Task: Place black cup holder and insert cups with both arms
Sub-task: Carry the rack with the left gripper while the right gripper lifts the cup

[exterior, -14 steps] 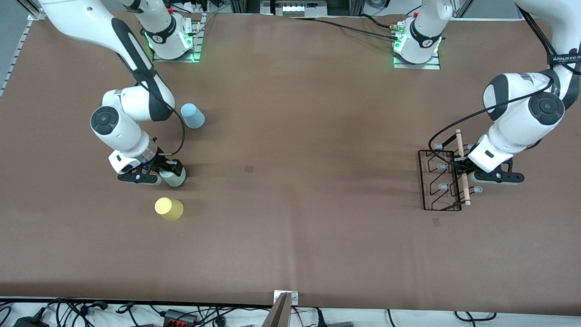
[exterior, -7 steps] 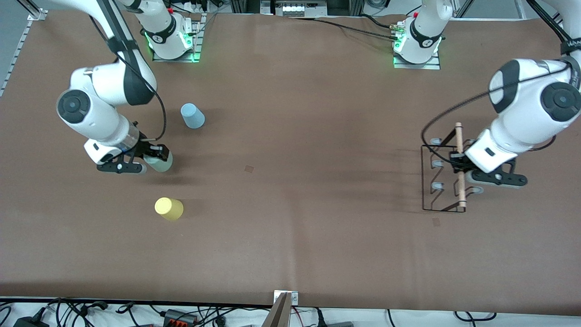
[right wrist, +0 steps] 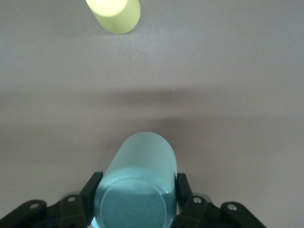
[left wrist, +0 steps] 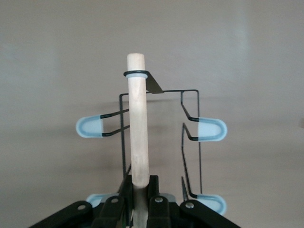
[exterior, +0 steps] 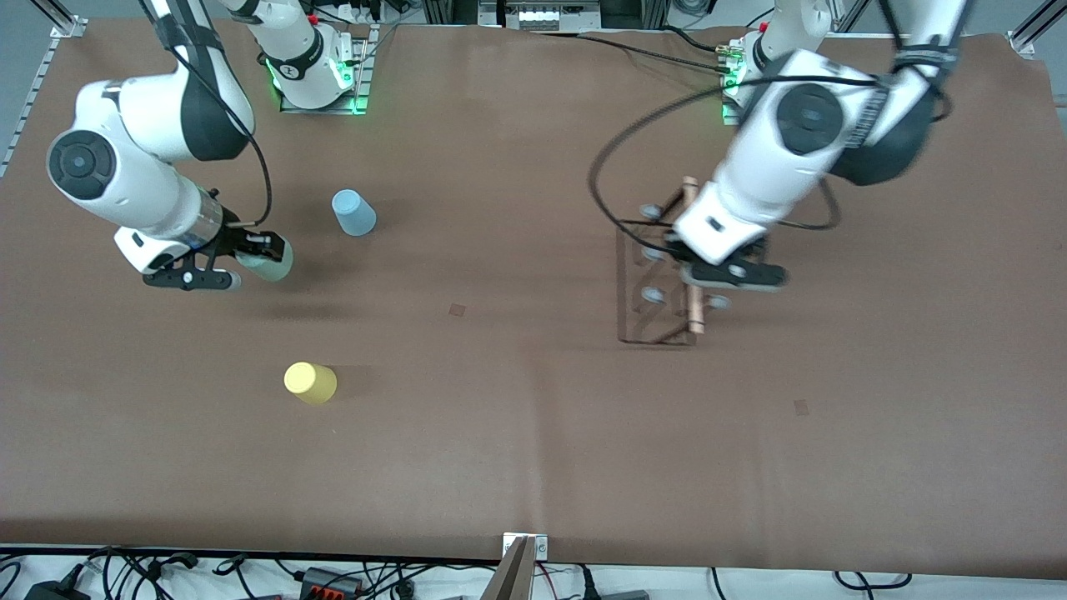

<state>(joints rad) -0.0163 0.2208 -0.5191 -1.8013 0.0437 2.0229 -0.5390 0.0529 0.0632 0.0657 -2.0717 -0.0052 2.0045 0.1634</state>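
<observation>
My left gripper is shut on the light wooden rod handle of the black cup holder, which hangs in the air over the middle of the table, nearer the left arm's end. Its light-blue-tipped pegs stick out to both sides. My right gripper is shut on the pale mint green cup, lifted above the table at the right arm's end. The light blue cup and the yellow cup stand upside down on the table.
The brown table cover lies flat under both arms. The arm bases stand along the table edge farthest from the front camera. Cables lie off the table's nearest edge.
The left arm has carried the cup holder up and toward the table's middle. The right arm has lifted the mint green cup and drawn it toward the right arm's end.
</observation>
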